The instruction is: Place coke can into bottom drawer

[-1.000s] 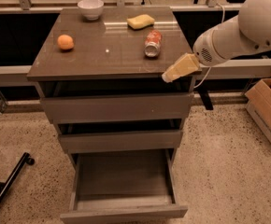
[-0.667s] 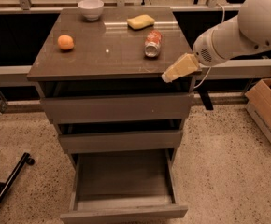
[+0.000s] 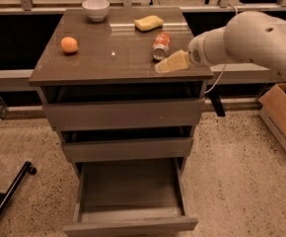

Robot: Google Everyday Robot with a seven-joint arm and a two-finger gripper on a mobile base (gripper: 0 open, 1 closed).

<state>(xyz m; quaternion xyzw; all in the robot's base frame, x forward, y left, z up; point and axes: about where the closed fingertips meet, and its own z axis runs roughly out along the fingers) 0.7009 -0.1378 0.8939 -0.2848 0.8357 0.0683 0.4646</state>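
The coke can (image 3: 161, 45) lies on its side on the cabinet top (image 3: 108, 58), toward the right. My gripper (image 3: 168, 64) comes in from the right on the white arm, its cream fingers just in front of the can, over the top's right front part, with nothing held. The bottom drawer (image 3: 130, 209) is pulled out and its tray is empty. The two drawers above it are shut.
An orange (image 3: 69, 44) sits at the left of the top, a white bowl (image 3: 95, 9) at the back, a yellow sponge (image 3: 148, 22) behind the can. A cardboard box (image 3: 282, 120) stands on the floor at the right. A black bar (image 3: 10, 194) lies at lower left.
My gripper has moved left, from beyond the top's right front corner to over the top, just in front of the can. The can has not moved.
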